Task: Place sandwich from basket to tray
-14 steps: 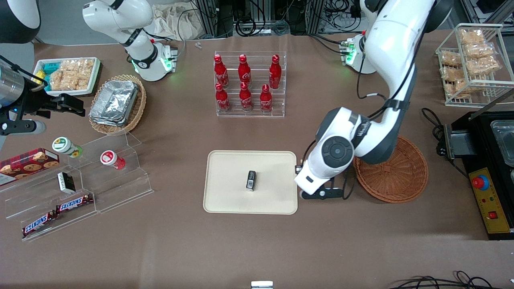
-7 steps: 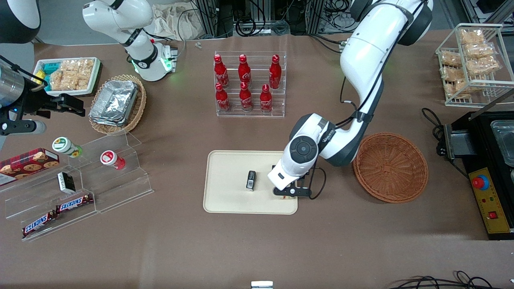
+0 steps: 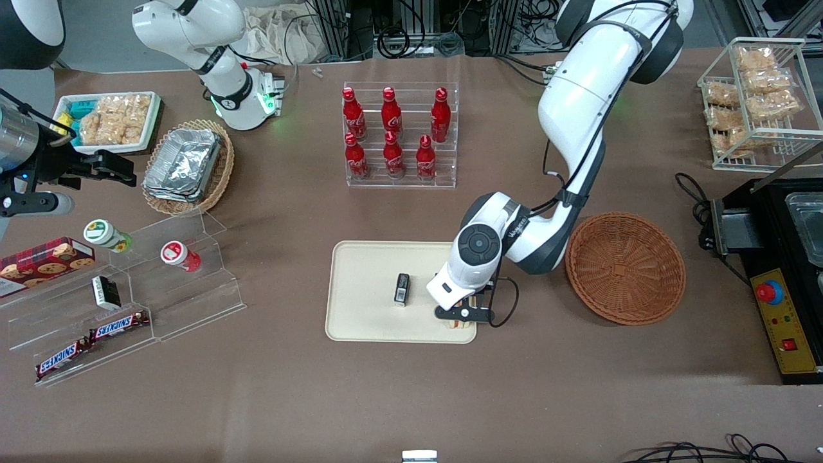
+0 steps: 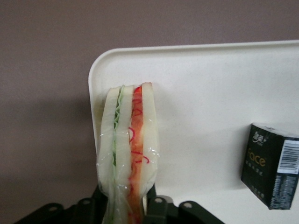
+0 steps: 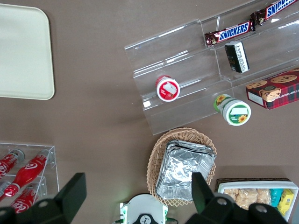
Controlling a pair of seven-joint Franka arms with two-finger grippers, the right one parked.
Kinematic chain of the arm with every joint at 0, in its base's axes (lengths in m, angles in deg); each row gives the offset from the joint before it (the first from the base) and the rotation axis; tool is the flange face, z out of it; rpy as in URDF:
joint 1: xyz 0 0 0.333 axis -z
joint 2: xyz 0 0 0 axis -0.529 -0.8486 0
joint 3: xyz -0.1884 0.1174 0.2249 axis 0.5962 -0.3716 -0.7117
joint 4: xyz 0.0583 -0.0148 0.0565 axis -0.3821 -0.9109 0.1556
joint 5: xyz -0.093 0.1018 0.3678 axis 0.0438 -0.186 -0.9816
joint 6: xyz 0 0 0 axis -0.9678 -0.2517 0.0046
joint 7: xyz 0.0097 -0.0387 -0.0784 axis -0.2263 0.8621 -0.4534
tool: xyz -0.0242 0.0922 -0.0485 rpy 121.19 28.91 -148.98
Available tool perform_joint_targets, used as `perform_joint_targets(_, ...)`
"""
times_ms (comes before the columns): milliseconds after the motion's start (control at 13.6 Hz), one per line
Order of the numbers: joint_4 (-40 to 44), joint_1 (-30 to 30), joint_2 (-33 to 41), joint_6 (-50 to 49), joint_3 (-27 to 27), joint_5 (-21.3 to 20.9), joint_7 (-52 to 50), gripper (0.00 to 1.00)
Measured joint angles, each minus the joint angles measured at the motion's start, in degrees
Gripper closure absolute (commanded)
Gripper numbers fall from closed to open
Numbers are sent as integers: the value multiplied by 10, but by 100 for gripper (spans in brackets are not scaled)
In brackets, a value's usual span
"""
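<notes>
My left gripper (image 3: 460,315) (image 4: 128,205) is shut on the sandwich (image 4: 127,140), a wrapped wedge of white bread with green and red-orange filling. It stands on the corner of the cream tray (image 3: 366,315) (image 4: 205,93) nearest the front camera and the basket. In the front view only a sliver of the sandwich (image 3: 458,323) shows under the gripper. The round reddish-brown wicker basket (image 3: 625,267) stands beside the tray toward the working arm's end, with nothing in it.
A small black box (image 3: 402,288) (image 4: 271,165) stands upright in the middle of the tray. An acrylic rack of red bottles (image 3: 400,135) lies farther from the front camera. Acrylic shelves with snacks (image 3: 128,289) and a tan basket of foil containers (image 3: 188,166) sit toward the parked arm's end.
The left arm carried the sandwich from beside the basket over to the tray, then lowered it to the tray's corner. The basket is now fully uncovered.
</notes>
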Motion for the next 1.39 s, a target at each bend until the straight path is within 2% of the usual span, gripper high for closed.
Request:
perform_joint_targets(367,-1,-2,51,-15,-3,0,-28,0)
perform_joint_targets(734,-27,-39,185,-163,-11,-1,-26,0)
perform_joint_targets(881,-60,-63,251,-198,-11,-1,-20,0)
perform_joint_targets(1174,-176,-100,388,-206,-13,-2,5,0)
perform_joint_targets(1394,-205,-143,443,-235,-20,0,69,0)
